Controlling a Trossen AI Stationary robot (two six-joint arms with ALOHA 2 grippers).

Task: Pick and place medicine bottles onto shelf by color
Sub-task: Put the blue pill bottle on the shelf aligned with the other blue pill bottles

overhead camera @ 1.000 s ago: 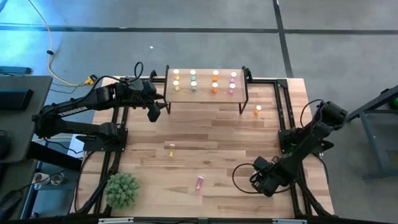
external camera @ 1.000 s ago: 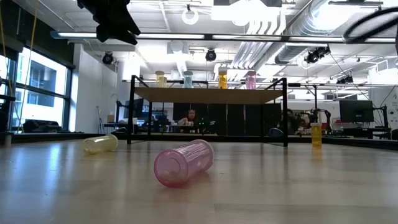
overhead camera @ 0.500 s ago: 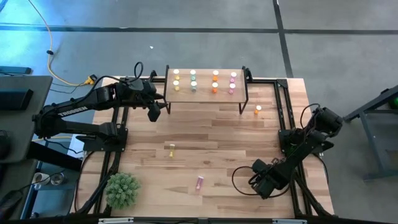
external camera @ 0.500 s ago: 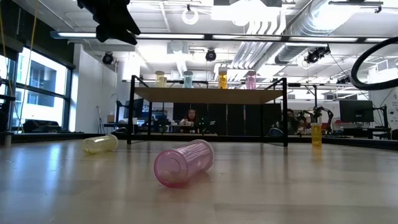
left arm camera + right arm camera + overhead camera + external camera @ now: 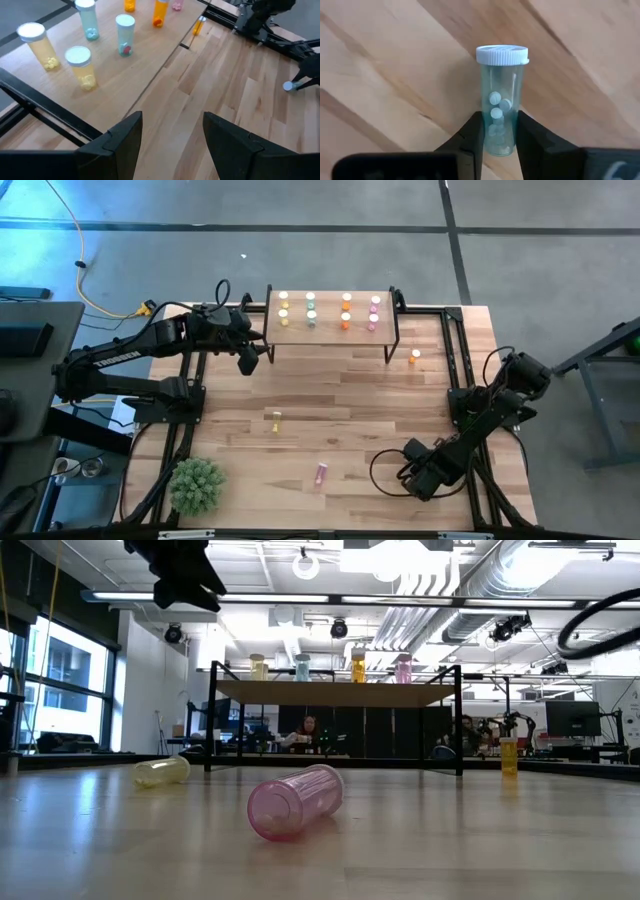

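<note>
My right gripper (image 5: pixel 412 471) is low over the table near its right front, shut on a green medicine bottle (image 5: pixel 499 107) with a white cap (image 5: pixel 288 86). My left gripper (image 5: pixel 172 132) hangs open above the table, just in front of the shelf's left end (image 5: pixel 248 358). The shelf (image 5: pixel 330 330) stands at the far edge and carries yellow, green, orange and pink bottles upright in pairs. A yellow bottle (image 5: pixel 276 419) and a pink bottle (image 5: pixel 321 473) lie on their sides on the table. An orange bottle (image 5: pixel 415 358) stands upright right of the shelf. My right gripper pinches the green bottle's lower body (image 5: pixel 497 137), near its bottom end, between the two fingers (image 5: pixel 476 131). The fingers run along the bottle, whose capped end points away from them. The bottle lies on its side against the wooden tabletop.
A small green plant (image 5: pixel 195 485) sits at the near left corner. Black frame rails (image 5: pixel 455 360) run along the table's sides. Bare wood lies between the shelf and the loose bottles. A person (image 5: pixel 308 730) sits in the room far behind the shelf.
My right gripper has edged a little toward the table's left and near edges, staying low over the wood. My left arm and the loose bottles have kept still.
</note>
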